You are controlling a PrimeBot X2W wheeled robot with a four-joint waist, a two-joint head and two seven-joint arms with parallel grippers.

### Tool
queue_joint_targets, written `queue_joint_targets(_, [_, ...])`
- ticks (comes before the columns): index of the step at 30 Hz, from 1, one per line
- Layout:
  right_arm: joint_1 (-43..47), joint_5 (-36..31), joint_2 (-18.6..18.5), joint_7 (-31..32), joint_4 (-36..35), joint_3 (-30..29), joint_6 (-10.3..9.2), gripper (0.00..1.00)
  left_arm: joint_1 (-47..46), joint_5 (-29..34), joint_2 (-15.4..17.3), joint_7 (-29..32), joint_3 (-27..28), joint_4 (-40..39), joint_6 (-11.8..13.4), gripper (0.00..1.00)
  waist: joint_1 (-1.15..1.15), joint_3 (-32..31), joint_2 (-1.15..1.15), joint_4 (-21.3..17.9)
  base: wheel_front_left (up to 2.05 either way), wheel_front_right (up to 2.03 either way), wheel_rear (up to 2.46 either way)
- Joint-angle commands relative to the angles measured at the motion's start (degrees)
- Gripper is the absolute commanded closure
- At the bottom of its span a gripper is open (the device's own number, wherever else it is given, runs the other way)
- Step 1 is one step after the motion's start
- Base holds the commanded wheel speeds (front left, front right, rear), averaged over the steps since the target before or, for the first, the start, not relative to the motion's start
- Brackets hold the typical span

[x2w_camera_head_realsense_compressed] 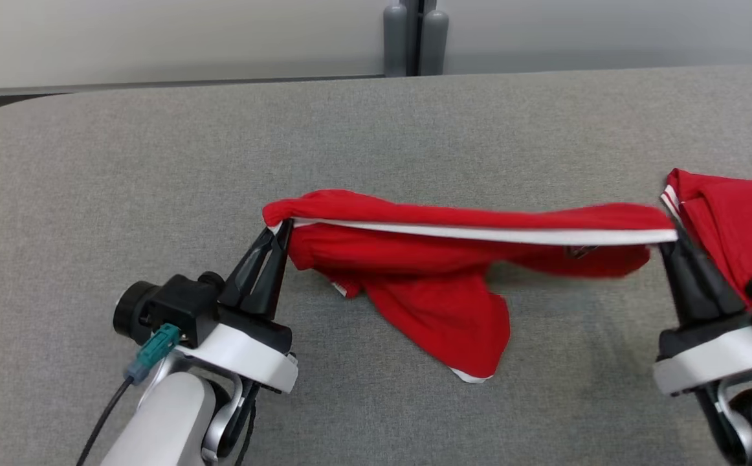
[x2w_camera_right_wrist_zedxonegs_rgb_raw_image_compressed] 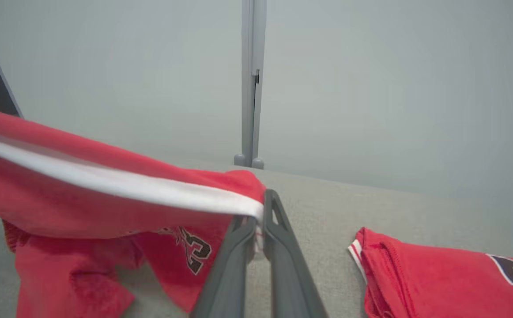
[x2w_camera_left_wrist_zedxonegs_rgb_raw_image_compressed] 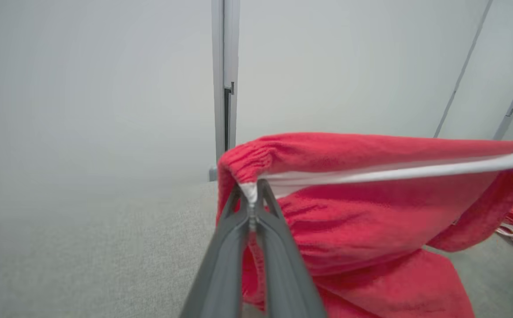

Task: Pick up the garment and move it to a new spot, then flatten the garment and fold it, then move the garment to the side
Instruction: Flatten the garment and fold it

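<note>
A red garment (x2w_camera_head_realsense_compressed: pixel 441 285) with a white stripe hangs stretched between my two grippers above the grey table (x2w_camera_head_realsense_compressed: pixel 156 162). My left gripper (x2w_camera_head_realsense_compressed: pixel 283 226) is shut on its left end, where the white band meets the gathered red cloth (x2w_camera_left_wrist_zedxonegs_rgb_raw_image_compressed: pixel 327 212). My right gripper (x2w_camera_head_realsense_compressed: pixel 672 241) is shut on the right end of the white stripe (x2w_camera_right_wrist_zedxonegs_rgb_raw_image_compressed: pixel 150 190). The lower part of the garment sags and rests on the table, showing a black number print (x2w_camera_right_wrist_zedxonegs_rgb_raw_image_compressed: pixel 194 251) in the right wrist view.
A second red garment (x2w_camera_head_realsense_compressed: pixel 738 220) lies folded at the table's right edge, close behind my right gripper, also seen as a red folded garment (x2w_camera_right_wrist_zedxonegs_rgb_raw_image_compressed: pixel 437 278). A grey post (x2w_camera_head_realsense_compressed: pixel 415 39) stands behind the far edge. Bare grey surface spreads left and front.
</note>
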Motion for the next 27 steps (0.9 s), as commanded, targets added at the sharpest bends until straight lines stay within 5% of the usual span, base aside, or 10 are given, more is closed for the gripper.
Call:
queue_joint_targets(1, [-0.86,-0.46,-1.13,0.49,-2.30,-1.21,-0.14,1.00,-0.99,0.41,1.08,0.84,0.66,-2.33,0.63,1.00,0.00,-1.46,0.00,-0.75,0.00,0.00,0.00])
queue_joint_targets(13, [-5.09,-1.48,-4.85,9.78,-23.04,-9.55,-0.15,1.00,-7.14,1.66,5.41,12.76,2.98,-21.41,3.83,1.00,0.00,-6.42,0.00,-1.72,0.00,0.00,0.00])
queue_joint_targets(21, [-7.68,0.90,-4.66,12.49,-24.82,-10.07,-0.15,1.00,-10.30,-0.10,5.41,14.91,4.20,-23.77,3.73,1.00,0.00,-4.71,0.00,-2.56,0.00,0.00,0.00])
queue_joint_targets(27, [-16.84,3.22,-5.10,11.82,-21.16,-9.77,-0.15,1.00,-20.14,-2.05,3.11,12.59,5.25,-17.82,1.56,1.00,0.00,1.66,0.00,-2.17,0.00,0.00,0.00])
